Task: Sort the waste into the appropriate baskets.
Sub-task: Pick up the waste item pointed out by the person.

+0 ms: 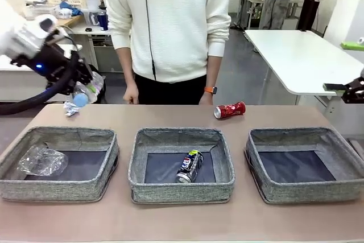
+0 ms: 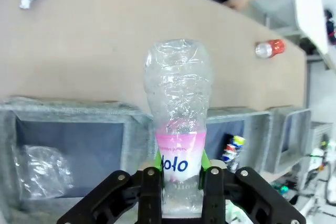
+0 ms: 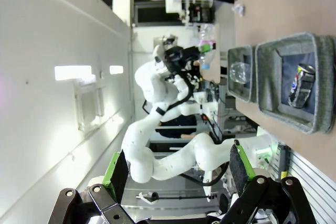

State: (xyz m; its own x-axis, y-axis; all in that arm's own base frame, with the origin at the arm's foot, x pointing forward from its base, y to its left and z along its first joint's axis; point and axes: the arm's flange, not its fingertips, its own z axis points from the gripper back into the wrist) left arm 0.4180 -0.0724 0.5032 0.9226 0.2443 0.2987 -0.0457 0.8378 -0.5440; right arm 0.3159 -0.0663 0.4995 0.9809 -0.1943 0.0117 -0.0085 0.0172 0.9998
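Across the brown table (image 1: pixel 170 220), three grey fabric baskets sit in a row. The middle basket (image 1: pixel 182 190) serves as the reference point for everything else.

Beyond the middle basket, at the far edge of the table, a person (image 1: pixel 170 27) in a white top stands with both hands hanging near the tabletop. To its left is the left basket (image 1: pixel 57 189), and to its right is the right basket (image 1: pixel 310 192).

Up and far to the left of the middle basket, the left gripper (image 2: pixel 181 166) hangs in the air, its fingers clamped on the pink-labelled lower part of a small clear bottle (image 2: pixel 178 103). The bottle's crinkled body sticks out past the fingertips. Off to the right of the middle basket, the right gripper (image 3: pixel 178 166) has its jaws spread wide, with nothing between the green pads.

A dark blue Pepsi can (image 1: pixel 189 166) lies slantwise on the middle basket's dark floor. In the left basket, a clear plastic cup (image 1: pixel 42 160) rests against the left wall.

On the bare table beyond the middle basket and to the right lies a crushed red can (image 1: pixel 230 110) on its side. Beyond it and far to the left is a small white paper ball (image 1: pixel 70 108), just under the held bottle.
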